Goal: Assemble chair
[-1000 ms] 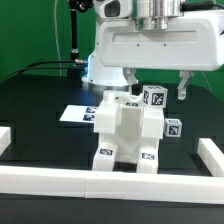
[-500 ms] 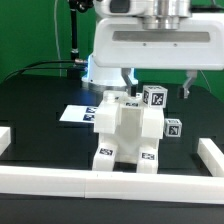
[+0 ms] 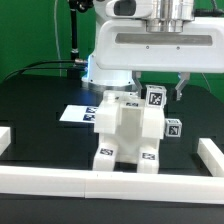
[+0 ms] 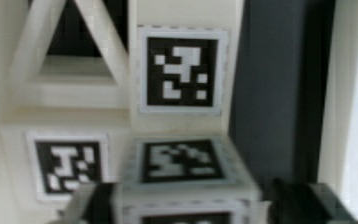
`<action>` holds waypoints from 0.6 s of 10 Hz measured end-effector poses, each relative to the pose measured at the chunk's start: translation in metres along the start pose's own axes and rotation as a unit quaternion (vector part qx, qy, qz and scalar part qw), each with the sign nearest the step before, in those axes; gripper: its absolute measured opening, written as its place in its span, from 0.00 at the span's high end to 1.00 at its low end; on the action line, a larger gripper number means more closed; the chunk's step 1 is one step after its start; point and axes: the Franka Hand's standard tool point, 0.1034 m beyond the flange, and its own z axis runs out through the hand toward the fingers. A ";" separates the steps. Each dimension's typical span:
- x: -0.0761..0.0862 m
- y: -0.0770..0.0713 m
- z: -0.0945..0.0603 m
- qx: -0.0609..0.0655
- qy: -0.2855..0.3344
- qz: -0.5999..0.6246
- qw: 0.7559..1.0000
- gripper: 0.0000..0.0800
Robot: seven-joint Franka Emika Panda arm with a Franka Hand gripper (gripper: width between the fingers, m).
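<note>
Bars (image 3: 110,182) of plain white fence the black table (image 3: 40,100) where the chair (image 3: 125,130) stands; claw (image 3: 158,90) hangs above, jaws apart.

White chair (image 3: 122,125) carries black-and-white tags (image 3: 156,97); the table (image 3: 40,110) is black.

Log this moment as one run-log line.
stage: chair part-built, upright near front bar | gripper: lowered, straddling top tagged block | grip: not confirmed | marker board: behind chair

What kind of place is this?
Probably a robot research lab: a robot arm works over a black table fenced by white bars, and the chair pieces carry printed marker tags.
</note>
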 end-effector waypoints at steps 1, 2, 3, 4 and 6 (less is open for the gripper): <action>0.000 0.000 0.000 0.000 0.000 0.031 1.000 0.65; 0.000 0.000 0.000 0.001 0.000 0.061 0.998 0.65; 0.001 0.000 0.000 0.001 0.000 0.083 0.997 0.65; 0.001 -0.001 0.000 0.002 0.000 0.130 0.991 0.65; 0.000 -0.001 0.000 0.005 -0.001 0.204 0.979 0.65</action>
